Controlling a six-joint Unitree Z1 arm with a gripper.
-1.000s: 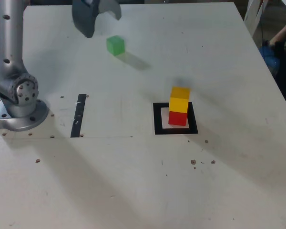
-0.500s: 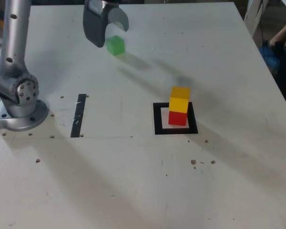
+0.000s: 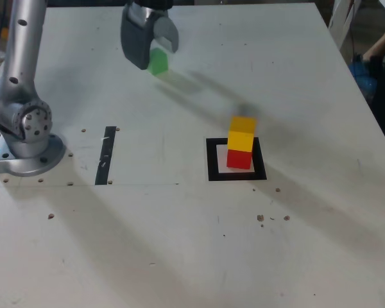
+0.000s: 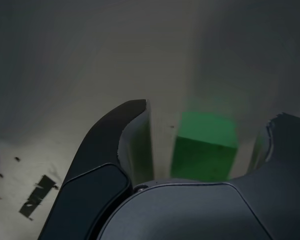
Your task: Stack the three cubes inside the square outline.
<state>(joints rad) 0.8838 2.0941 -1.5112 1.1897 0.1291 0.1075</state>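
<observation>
From the exterior view, the yellow cube point(image 3: 242, 132) sits on the red cube point(image 3: 239, 158) inside the square outline point(image 3: 236, 159); two are done. The wrist view shows the claw point(image 4: 207, 137) part-open around the green cube point(image 4: 204, 150) (gaps on both sides), not yet gripping.

i note a green cube point(image 3: 158, 62), a yellow cube point(image 3: 242, 132) and a red cube point(image 3: 239, 158). the square outline point(image 3: 212, 160) is black with a white centre. the gripper point(image 3: 151, 51) reads dark grey, the table point(image 3: 295, 96) off-white.
</observation>
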